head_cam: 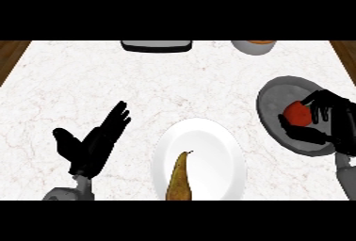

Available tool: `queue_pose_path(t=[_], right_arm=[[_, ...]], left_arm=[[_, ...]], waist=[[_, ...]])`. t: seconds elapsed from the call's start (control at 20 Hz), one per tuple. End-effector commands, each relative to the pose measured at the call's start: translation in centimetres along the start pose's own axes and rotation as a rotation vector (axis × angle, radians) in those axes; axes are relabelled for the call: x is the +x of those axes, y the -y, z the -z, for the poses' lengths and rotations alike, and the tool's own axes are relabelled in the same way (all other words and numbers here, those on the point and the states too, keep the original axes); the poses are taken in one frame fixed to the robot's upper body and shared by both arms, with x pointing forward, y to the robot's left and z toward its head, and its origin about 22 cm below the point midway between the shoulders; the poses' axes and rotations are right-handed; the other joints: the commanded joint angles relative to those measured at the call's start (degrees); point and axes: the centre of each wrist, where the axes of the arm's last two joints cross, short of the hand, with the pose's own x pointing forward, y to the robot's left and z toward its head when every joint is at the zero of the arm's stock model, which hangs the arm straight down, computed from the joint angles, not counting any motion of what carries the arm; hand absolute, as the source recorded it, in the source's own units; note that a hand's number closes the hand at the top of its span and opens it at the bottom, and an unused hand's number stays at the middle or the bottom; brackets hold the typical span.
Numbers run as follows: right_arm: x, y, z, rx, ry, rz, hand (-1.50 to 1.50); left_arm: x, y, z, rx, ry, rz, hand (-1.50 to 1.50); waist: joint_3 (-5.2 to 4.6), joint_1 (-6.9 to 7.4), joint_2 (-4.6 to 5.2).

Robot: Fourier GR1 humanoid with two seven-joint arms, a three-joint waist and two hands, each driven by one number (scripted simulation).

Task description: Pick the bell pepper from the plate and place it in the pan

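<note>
A white marbled desk [104,84] with faint reddish veins fills nearly the whole view. Brown wooden floor [12,54] shows in narrow wedges at the upper left and upper right corners.

At the top edge, just left of centre, a dark object with a grey rim [156,45] is cut off, so its kind cannot be told. To its right a pale bowl [252,48] is also cut off; only its lower rim and a sliver of something orange inside show.

The grey pan [272,101] lies at the right of the frame, and the right hand [335,123] hides its right part. The red bell pepper [296,113] is inside the pan's outline. The hand's fingers [321,109] curl round the pepper from above and the right, with the thumb below it, and they cover part of it. Whether the pepper touches the pan's bottom cannot be told.

The white plate [217,141] sits at lower centre, apart from the pan. It holds a yellow-brown pear-like fruit [179,181], stem up, whose lower end is cut off at the frame's bottom.

The left hand [87,147] rests over the desk at lower left, with straight fingers close together, the thumb apart, and holding nothing. Only a short grey piece of its forearm shows.
</note>
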Motion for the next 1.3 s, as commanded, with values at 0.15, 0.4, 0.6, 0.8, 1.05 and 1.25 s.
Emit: queue_pose_path(t=[0.15, 0.4, 0.6, 0.8, 1.05, 1.25], right_arm=[[-3.9, -1.5, 5.5, -0.062, -0.029, 0.052, 1.5], [-6.2, -3.1, 7.3, -0.064, -0.02, 0.024, 1.5], [-8.7, -2.4, 5.7, 0.185, -0.209, -0.184, -1.5], [-9.2, -2.9, 6.1, 0.242, -0.231, -0.121, -1.5], [-7.1, -4.3, 7.7, 0.145, -0.161, 0.186, -1.5], [-9.5, -2.7, 5.9, 0.046, -0.171, 0.392, -1.5]], left_arm=[[-0.5, -0.6, 0.3, 0.011, 0.004, 0.01, 0.0], [-0.2, 0.4, 0.9, -0.036, 0.015, 0.017, 0.0], [0.7, 0.7, 1.9, -0.026, 0.007, 0.034, 0.0], [1.7, 0.3, 0.7, -0.043, 0.023, 0.01, 0.0], [0.6, 0.6, 1.8, -0.035, 0.007, 0.025, 0.0], [0.1, 0.7, 1.1, -0.021, 0.019, 0.014, 0.0]], waist=[[-0.05, -0.17, -0.02], [0.03, 0.91, 0.41], [-0.01, 2.17, 1.05], [0.13, 2.48, 0.8], [0.18, 1.54, 0.85], [0.24, 1.19, 0.87]])
